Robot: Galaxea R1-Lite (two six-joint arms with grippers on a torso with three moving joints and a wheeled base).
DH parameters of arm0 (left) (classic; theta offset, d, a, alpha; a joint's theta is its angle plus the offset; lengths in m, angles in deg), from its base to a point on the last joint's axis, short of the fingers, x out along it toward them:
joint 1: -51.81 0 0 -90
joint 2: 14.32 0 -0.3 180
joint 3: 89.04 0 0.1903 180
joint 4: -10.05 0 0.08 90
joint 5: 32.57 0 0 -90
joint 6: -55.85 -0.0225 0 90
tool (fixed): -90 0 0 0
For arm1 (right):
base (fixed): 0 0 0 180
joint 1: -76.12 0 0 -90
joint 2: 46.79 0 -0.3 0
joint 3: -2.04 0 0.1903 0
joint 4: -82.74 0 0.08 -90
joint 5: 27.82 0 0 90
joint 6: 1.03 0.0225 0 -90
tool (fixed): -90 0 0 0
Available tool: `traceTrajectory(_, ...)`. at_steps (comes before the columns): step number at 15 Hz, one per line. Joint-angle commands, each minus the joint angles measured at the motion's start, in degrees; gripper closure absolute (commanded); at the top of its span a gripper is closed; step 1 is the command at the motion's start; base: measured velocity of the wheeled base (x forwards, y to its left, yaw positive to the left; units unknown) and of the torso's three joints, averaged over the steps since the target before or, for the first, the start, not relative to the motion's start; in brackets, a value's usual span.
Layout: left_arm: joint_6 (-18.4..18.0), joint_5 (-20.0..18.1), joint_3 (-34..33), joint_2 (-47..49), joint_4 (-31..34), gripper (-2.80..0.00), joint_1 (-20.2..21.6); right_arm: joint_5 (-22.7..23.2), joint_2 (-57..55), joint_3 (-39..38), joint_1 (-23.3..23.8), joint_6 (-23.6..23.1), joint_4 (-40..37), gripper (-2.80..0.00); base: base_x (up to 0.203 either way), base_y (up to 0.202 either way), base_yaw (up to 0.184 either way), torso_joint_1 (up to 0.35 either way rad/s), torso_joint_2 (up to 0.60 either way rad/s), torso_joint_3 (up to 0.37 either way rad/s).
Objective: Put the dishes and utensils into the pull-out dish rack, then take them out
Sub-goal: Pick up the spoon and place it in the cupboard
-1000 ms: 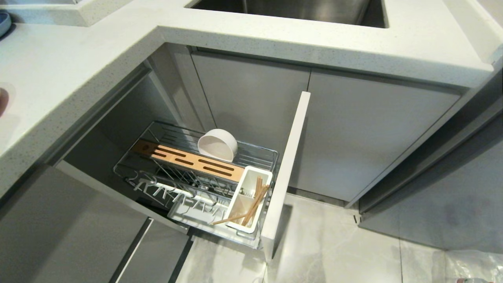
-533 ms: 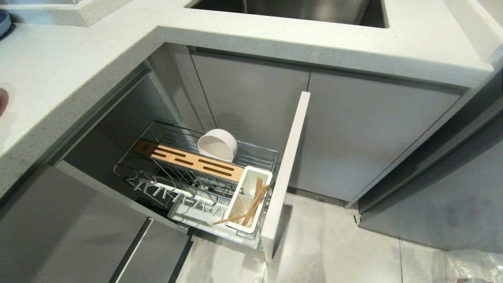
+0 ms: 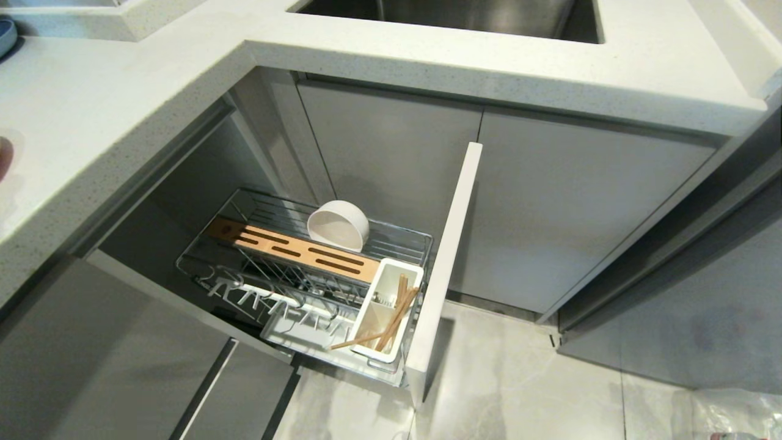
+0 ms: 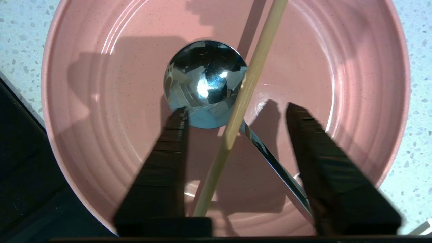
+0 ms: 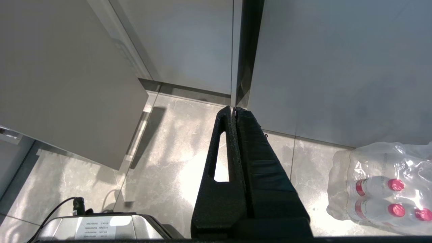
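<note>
Change since the earlier head views: nothing is seen to have shifted; the pull-out dish rack (image 3: 293, 269), the off-white bowl (image 3: 338, 225) on its wire shelf and the chopsticks (image 3: 391, 318) in the white utensil cup (image 3: 382, 315) lie as before.
Left gripper (image 4: 236, 113): held over a pink bowl (image 4: 101, 101) on the speckled counter (image 4: 416, 50); jaws stand apart, nothing clamped.
Between the jaws: one wooden chopstick (image 4: 241, 98) and the spoon's handle; the shiny spoon (image 4: 204, 81) bowl lies just beyond one fingertip.
Step in hand: judged to be picking up a utensil for loading.
Next move: the jaws would need to be closed on one item only, as chopstick and handle cross.
Right gripper (image 5: 234, 109): parked over the floor, fingers pressed together, empty.
</note>
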Motion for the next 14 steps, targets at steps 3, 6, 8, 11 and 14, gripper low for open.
traceTrajectory(3,0.1,0.0,0.0,-0.4,0.3,0.00,0.1,0.0,0.0,-0.1,0.0,0.0,0.0,0.00,0.000,0.000,0.000,0.000,0.00,0.000)
traceTrajectory(6,0.1,0.0,0.0,-1.0,0.3,0.00,0.1,0.0,0.0,-0.1,0.0,0.0,0.0,0.00,0.000,0.000,0.000,0.000,0.00,0.000)
traceTrajectory(8,0.1,0.0,0.0,-1.7,0.3,0.00,0.1,0.0,0.0,-0.1,0.0,0.0,0.0,0.00,0.000,0.000,0.000,0.000,0.00,0.000)
traceTrajectory(11,0.2,-0.4,-0.1,-5.0,0.4,0.00,-0.3,0.0,0.0,-0.1,0.0,0.0,0.0,0.00,0.000,0.000,0.000,0.000,0.00,0.000)
traceTrajectory(14,0.4,-0.6,-0.9,-8.9,1.1,0.00,-4.8,0.0,0.0,-0.1,0.0,0.0,0.0,0.00,0.000,0.000,0.000,0.000,0.00,0.000)
